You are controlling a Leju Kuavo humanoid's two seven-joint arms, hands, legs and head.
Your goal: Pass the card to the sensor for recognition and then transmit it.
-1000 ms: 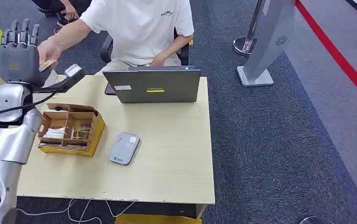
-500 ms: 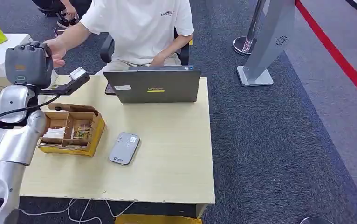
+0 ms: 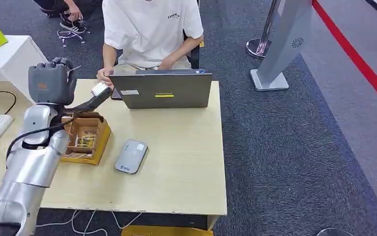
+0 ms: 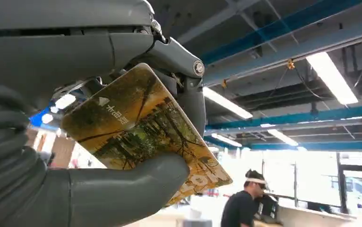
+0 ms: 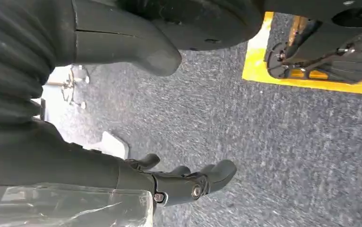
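From the head view, my left hand (image 3: 51, 83) is raised over the table (image 3: 186, 162), just behind the cardboard box (image 3: 85, 140) and left of the laptop (image 3: 161, 89). I see only its grey back, fingers curled in, so whatever it holds is hidden here. My forearm covers the box's left part. The grey sensor (image 3: 131, 156) lies flat just right of the box. A person (image 3: 149, 29) in a white shirt sits behind the laptop, cut off at the top edge.

In the left wrist view, my thumb (image 4: 122, 189) presses the card (image 4: 141, 132) against my dark fingers (image 4: 184, 80). The card is tilted, printed with a yellow-brown tree scene and pale lettering; its lower edge is behind my thumb.

In the right wrist view, my right hand (image 5: 188, 182) hangs over grey carpet (image 5: 264, 142), fingers loosely apart, holding nothing.
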